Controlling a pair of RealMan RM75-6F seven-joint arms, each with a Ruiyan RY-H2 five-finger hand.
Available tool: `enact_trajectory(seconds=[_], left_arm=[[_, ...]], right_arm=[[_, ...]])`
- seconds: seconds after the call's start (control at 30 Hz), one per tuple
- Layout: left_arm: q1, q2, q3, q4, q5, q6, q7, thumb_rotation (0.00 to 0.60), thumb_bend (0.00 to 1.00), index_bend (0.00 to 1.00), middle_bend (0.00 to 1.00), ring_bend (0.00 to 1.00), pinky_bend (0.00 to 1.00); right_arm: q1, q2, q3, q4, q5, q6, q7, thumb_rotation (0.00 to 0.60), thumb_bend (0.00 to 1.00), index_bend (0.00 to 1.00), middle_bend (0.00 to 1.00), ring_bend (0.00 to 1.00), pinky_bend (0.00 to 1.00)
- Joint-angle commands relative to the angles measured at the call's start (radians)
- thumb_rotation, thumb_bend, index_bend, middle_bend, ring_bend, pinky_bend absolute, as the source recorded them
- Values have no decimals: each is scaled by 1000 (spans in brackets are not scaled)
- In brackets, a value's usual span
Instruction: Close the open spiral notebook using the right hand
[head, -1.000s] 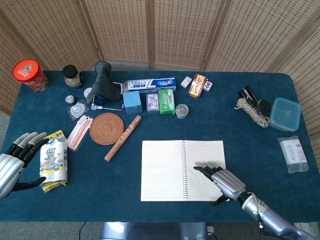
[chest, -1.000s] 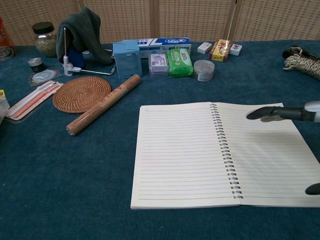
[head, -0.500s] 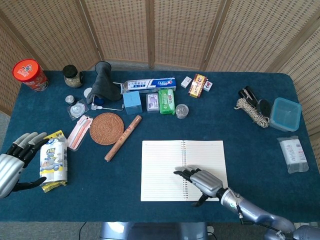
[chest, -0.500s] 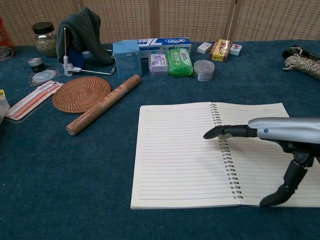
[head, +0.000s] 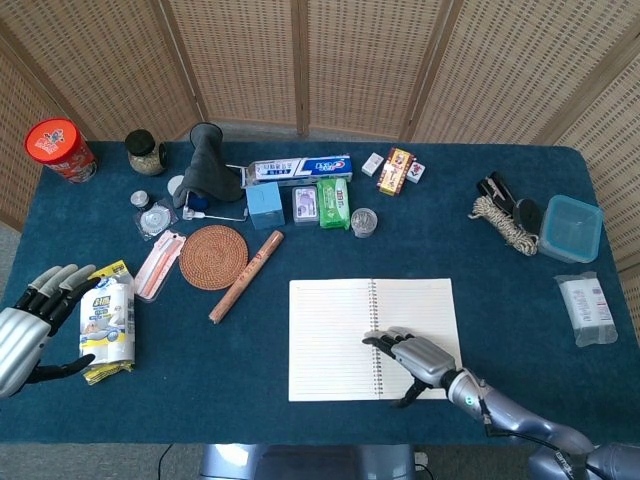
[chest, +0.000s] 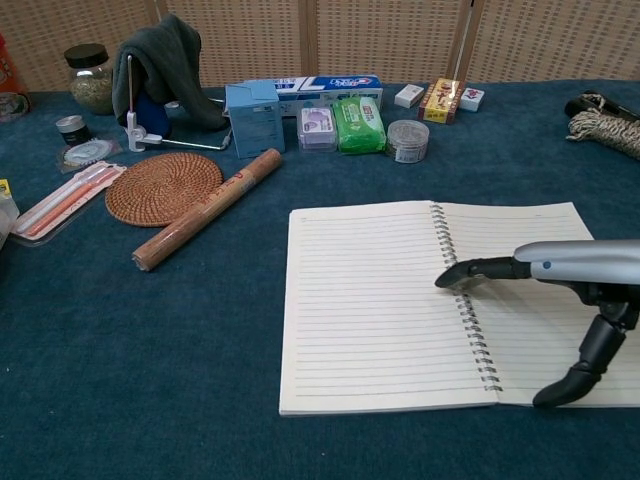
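The open spiral notebook (head: 330, 338) lies flat near the table's front edge, lined pages up, and also fills the middle of the chest view (chest: 370, 300). My right hand (head: 418, 358) rests on its right page with fingers stretched out flat toward the spiral binding (chest: 462, 300). In the chest view the right hand (chest: 585, 262) has dark fingertips (chest: 450, 277) reaching the spiral and its thumb hanging down over the page's lower part. It holds nothing. My left hand (head: 25, 328) sits open at the far left table edge, beside a white and yellow packet (head: 107, 322).
A brown tube (head: 246, 276) and a woven coaster (head: 213, 257) lie left of the notebook. A toothpaste box (head: 297, 169), small boxes and a green pack line the back. Rope (head: 503, 222), a blue container (head: 570, 228) and a wrapped packet (head: 587, 308) sit at the right.
My right hand reached left over the spiral onto the left page, then drew back to the spiral. The notebook has slid a little to the right. The left hand has not moved.
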Motion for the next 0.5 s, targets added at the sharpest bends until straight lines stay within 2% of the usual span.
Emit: enact_trajectory(seconds=[0.03,0.5], left_arm=[[0,3,-1,-5,0,-1,4,600,5,0,0,0,55],[-16,-12,-5,-15,4,-31,17,600,5,0,0,0,55]], right_arm=[[-27,28,-27,-17,-18,42,-6,524,0,65,90,0,0],[-128,100,-111,-83,-41,171,-28,493,5,65,63,0,0]])
